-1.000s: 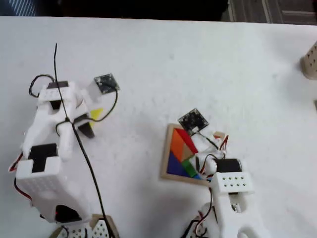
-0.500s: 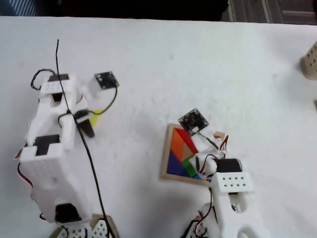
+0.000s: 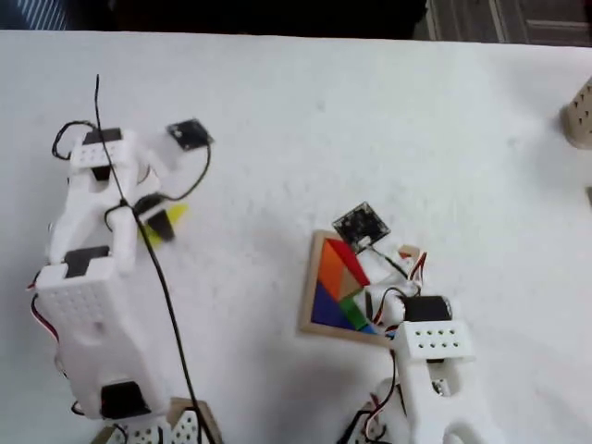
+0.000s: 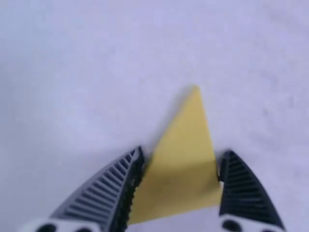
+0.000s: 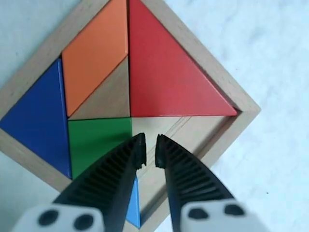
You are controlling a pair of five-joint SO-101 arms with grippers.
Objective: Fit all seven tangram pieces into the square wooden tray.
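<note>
The tray (image 5: 212,72) sits on the white table (image 3: 370,120), in front of the right arm and turned corner-on like a diamond. It is mostly filled. A large red triangle (image 5: 164,72) lies along one rim, with an orange piece (image 5: 94,53) flush against its short side. A blue triangle (image 5: 36,118) fills the next corner and touches the orange piece. A green square (image 5: 94,142) sits beside the blue triangle, and a small wood triangle (image 5: 106,99) is wedged between orange, red and green. A light-blue piece (image 5: 133,208) lies past the green square, largely hidden under a finger. A strip of the tray's floor is bare, between the red triangle's other short edge and the rim.

The right gripper (image 5: 149,150) hangs over the tray, its tips above the line where the green square meets the bare floor. Its fingers are drawn almost together with a thin slit between them, and nothing is in that slit.

The yellow triangle (image 4: 186,140) is well apart from the tray, over on the left arm's side of the table. The left gripper (image 4: 182,155) pinches it, one finger against each side and the point sticking out past the tips. Whether the piece is off the table cannot be told.
</note>
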